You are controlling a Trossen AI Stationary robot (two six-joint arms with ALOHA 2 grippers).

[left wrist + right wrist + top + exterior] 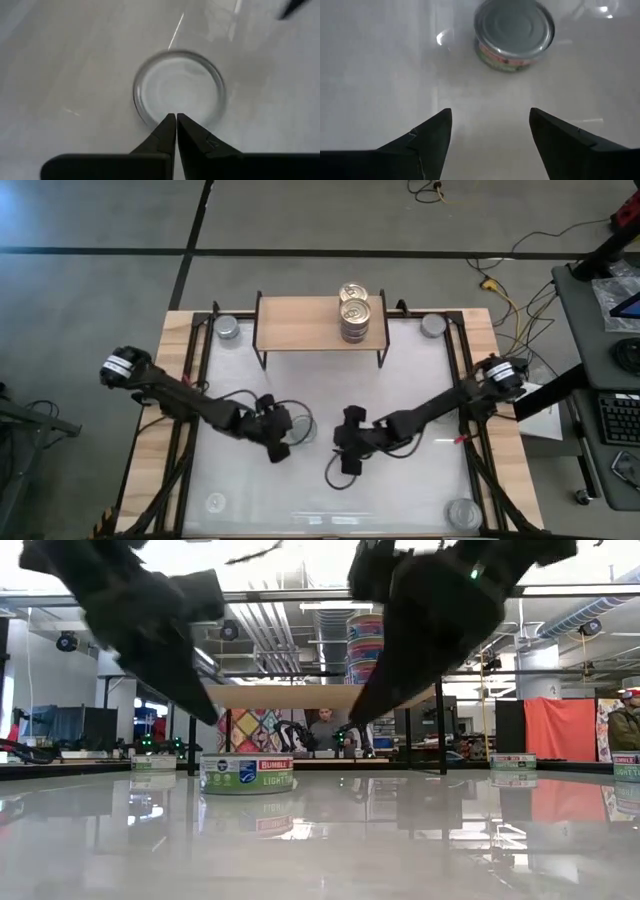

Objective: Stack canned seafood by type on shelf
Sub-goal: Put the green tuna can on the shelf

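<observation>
My right gripper [490, 127] hovers spread, lined up on the silver-lidded tin [514, 31] at frame centre; my left gripper [176, 122], pressed together, idles above it; gold tins [354, 311] already stacked on the shelf [300, 323], upper centre.

Looks like a robot lab or workshop. Bare grey concrete floor [100, 220] w/ dark lines, loose cables [500, 275], a desk w/ keyboard [620, 418] at the side. Pipes on the ceiling [290, 615], a person [325, 730] sits at the back, orange curtain [560, 728].
</observation>
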